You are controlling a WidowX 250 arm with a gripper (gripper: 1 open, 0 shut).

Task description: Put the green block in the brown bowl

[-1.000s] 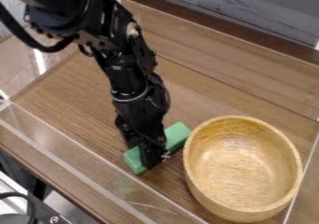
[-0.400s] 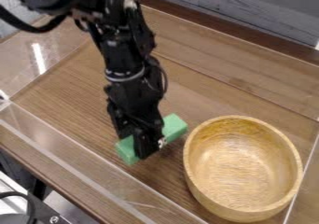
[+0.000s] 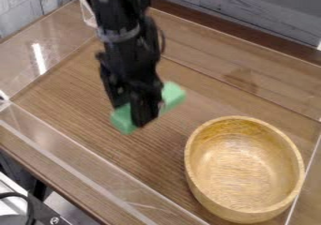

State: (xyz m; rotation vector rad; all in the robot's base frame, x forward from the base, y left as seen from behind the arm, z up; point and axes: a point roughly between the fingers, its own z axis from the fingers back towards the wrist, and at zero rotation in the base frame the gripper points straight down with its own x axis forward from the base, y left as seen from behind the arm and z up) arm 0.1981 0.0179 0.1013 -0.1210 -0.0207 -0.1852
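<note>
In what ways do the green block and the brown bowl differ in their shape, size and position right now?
The green block is a flat, straight-edged, bright green slab, while the brown bowl is round, hollow and light tan with wood grain. The block is much smaller than the bowl. The block is held in the tool, apparently lifted off the table, while the bowl rests on the table, empty. Both appear plain and unpatterned.

Open counter (image 3: 238, 88) lies between the end effector (image 3: 138, 114), with the green block (image 3: 170, 97) in its jaws, and the brown bowl (image 3: 245, 166); the bowl's hollow is unobstructed from above.
</note>
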